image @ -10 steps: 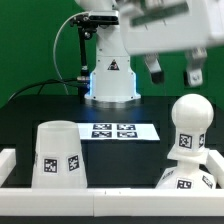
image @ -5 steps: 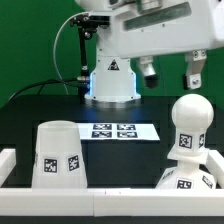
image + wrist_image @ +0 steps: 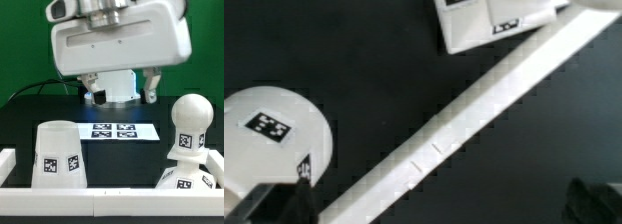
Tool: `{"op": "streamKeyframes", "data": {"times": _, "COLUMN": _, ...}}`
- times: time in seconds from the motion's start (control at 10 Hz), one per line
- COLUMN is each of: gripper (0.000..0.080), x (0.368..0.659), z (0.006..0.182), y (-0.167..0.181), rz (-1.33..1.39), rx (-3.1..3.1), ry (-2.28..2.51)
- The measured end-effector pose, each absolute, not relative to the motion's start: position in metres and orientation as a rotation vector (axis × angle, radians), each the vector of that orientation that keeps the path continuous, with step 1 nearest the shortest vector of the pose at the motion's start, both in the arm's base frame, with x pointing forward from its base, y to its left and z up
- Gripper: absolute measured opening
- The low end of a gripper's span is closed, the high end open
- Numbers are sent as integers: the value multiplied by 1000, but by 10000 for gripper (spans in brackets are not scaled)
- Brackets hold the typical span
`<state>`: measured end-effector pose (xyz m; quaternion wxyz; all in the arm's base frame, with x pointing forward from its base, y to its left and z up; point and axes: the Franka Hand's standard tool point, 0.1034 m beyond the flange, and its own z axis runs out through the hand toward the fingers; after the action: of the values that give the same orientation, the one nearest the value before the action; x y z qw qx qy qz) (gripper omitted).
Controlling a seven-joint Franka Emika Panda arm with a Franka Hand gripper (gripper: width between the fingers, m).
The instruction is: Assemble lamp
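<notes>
The tapered white shade stands mouth-down at the exterior view's left, with tags on its side. The rounded bulb stands upright on the blocky base at the exterior view's right. My gripper hangs high above the table's middle, open and empty, fingers wide apart, touching no part. In the wrist view my gripper shows only as two dark fingertips at the frame corners. A rounded white tagged part, apparently the shade, lies near one fingertip. A blocky tagged white part sits farther off.
The marker board lies flat on the black table behind the parts. A low white rail borders the table's front and the exterior view's left side. It crosses the wrist view diagonally. The robot's pedestal stands at the back.
My arm has swung from the exterior view's upper right toward the middle and now fills the upper frame. The gripper stays open. The lamp parts have not moved.
</notes>
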<state>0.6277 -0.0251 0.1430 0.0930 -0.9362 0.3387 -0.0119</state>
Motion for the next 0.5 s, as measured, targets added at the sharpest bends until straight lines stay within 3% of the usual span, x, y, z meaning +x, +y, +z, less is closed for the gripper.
{"op": "streamKeyframes", "data": {"times": 0.5, "gripper": 698, "x": 627, "z": 135, "y": -33, "rz": -55, "rx": -2869, "ry": 806}}
